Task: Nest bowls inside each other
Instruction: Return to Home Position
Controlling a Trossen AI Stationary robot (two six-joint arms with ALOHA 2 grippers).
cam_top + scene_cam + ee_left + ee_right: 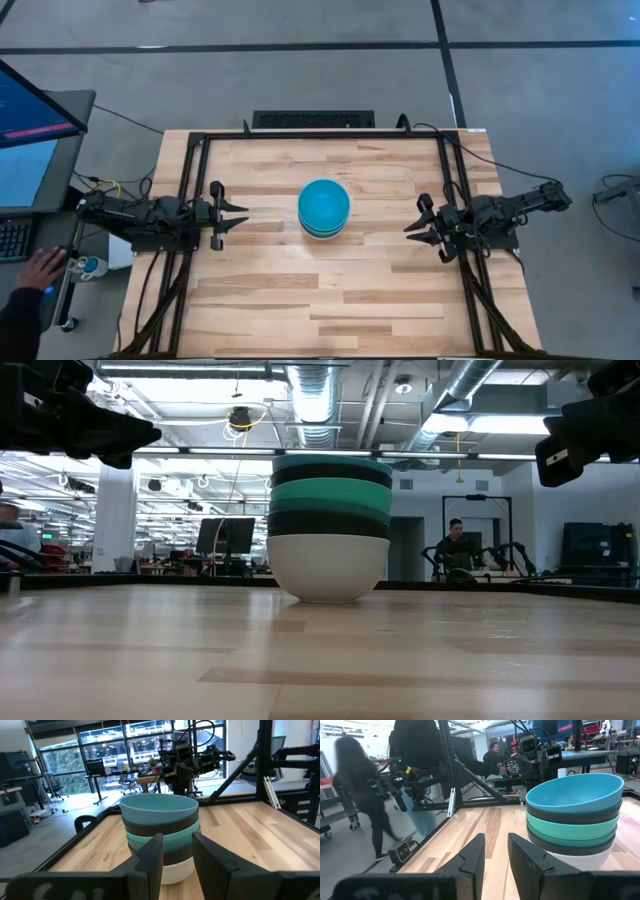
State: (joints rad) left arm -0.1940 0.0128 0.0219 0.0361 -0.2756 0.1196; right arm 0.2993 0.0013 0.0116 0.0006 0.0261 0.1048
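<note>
The wooden table (pixel 300 300) carries the stack of bowls (pixel 324 210) at its middle, white bowl (pixel 327 565) lowest and a turquoise-blue bowl (pixel 159 807) topmost. Left gripper (pixel 238 215) and right gripper (pixel 416 226) hang well apart on either side, fingers spread, holding nothing

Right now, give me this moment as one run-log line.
bowl stack: nested, white bottom, turquoise top | left pincer: open, apart from stack | right pincer: open, apart from stack

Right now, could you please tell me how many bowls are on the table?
6, all nested in one stack mid-table: white bottom, black, green, turquoise, black, turquoise top; more could hide inside.
</note>
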